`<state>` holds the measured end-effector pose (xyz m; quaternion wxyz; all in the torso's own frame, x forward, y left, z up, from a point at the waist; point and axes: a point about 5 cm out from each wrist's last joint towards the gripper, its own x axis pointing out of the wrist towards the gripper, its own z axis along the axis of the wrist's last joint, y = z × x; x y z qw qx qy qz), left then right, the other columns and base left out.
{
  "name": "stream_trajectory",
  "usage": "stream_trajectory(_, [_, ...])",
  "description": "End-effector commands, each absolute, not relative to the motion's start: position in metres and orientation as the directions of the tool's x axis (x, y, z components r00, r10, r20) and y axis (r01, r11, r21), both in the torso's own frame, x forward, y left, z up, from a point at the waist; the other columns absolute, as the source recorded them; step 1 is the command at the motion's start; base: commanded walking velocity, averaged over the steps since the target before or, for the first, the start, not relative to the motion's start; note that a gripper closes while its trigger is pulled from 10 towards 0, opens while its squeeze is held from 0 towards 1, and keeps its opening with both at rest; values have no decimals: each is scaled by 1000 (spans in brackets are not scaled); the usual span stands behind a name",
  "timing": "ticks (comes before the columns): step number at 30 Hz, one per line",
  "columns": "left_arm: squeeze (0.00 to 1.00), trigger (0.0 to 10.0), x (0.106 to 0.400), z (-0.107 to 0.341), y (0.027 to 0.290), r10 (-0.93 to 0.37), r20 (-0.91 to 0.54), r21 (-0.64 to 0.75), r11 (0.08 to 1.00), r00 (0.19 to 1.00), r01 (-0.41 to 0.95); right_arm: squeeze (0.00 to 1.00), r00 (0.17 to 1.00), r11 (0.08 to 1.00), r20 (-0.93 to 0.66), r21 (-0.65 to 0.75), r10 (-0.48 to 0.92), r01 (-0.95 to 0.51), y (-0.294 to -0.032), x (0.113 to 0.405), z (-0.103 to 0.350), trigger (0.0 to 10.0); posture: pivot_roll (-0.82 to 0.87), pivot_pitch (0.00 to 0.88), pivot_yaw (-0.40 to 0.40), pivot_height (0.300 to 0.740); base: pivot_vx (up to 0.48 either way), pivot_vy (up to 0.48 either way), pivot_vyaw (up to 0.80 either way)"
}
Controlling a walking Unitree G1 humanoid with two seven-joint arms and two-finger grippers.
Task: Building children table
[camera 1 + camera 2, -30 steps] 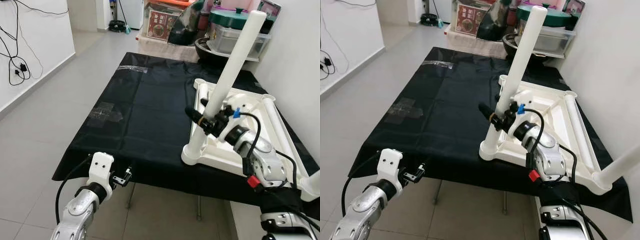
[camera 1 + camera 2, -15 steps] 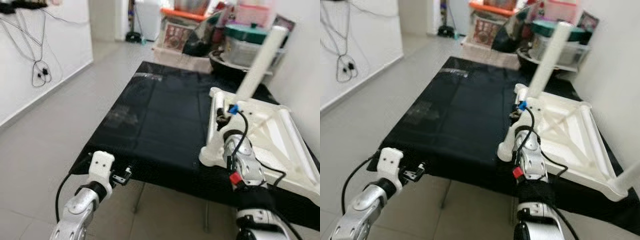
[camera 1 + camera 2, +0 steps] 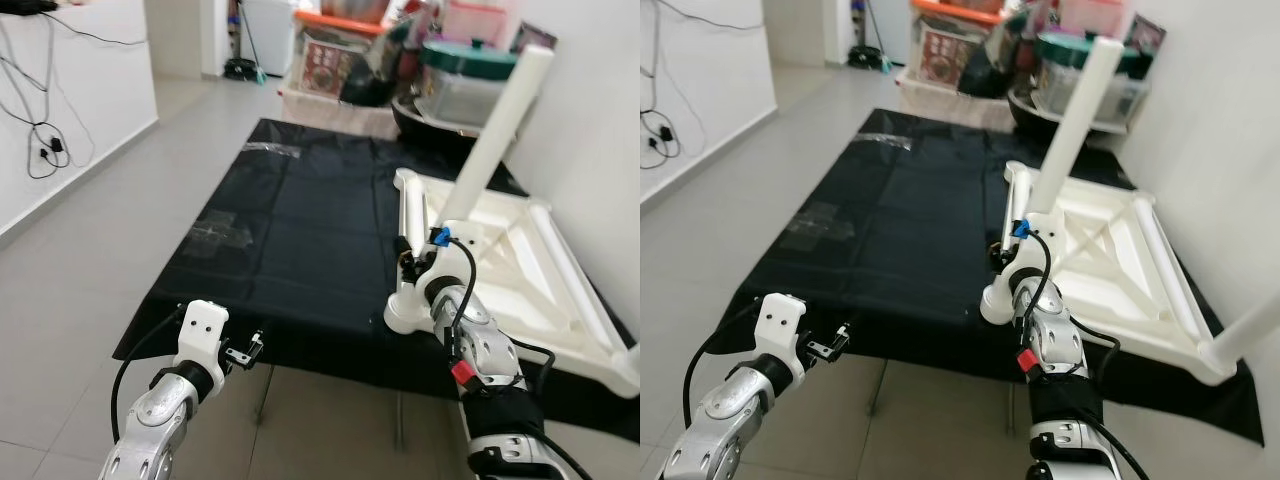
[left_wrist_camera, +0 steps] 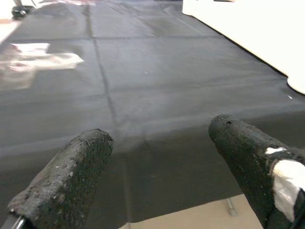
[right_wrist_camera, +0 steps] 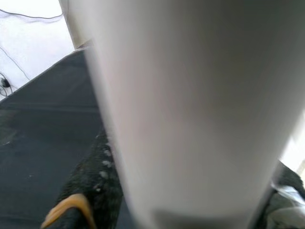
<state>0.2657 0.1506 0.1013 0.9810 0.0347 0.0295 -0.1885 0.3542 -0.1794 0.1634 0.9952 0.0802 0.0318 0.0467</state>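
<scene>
A white children's table [image 3: 520, 250] lies upside down on the black cloth-covered table [image 3: 290, 220]. One white leg [image 3: 495, 130] rises tilted from its near left corner socket [image 3: 405, 312]. My right gripper [image 3: 408, 258] is shut on this leg just above the socket. In the right wrist view the leg [image 5: 190, 105] sits between the black fingers [image 5: 90, 186]. Another white leg [image 3: 1250, 335] sticks out at the near right corner. My left gripper [image 3: 255, 345] hangs open at the cloth's front edge, with nothing between its fingers [image 4: 71, 176].
Storage boxes and bins [image 3: 470, 70] crowd the back of the table. A white wall runs close along the right side. Tape patches [image 3: 220, 230] lie on the cloth. Grey tiled floor [image 3: 80, 260] opens to the left, with cables [image 3: 40, 150] on the left wall.
The camera has shifted only slightly, so the whole scene sits a little differently. My right gripper stays on the leg, now lower and close to the socket. The left arm holds its place.
</scene>
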Motion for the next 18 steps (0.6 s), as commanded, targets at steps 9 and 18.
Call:
stream_trajectory(9, [0, 10000, 266, 97, 146, -380, -87, 53, 921, 921, 385, 0, 822, 827, 111, 5, 558, -562, -174, 341, 205, 10000, 49, 0, -130, 740, 0, 0, 0])
stream_trajectory(18, [0, 10000, 265, 97, 149, -374, -89, 57, 923, 923, 379, 0, 752, 751, 25, -91, 659, -655, -186, 341, 200, 3098, 57, 0, -139, 740, 0, 0, 0])
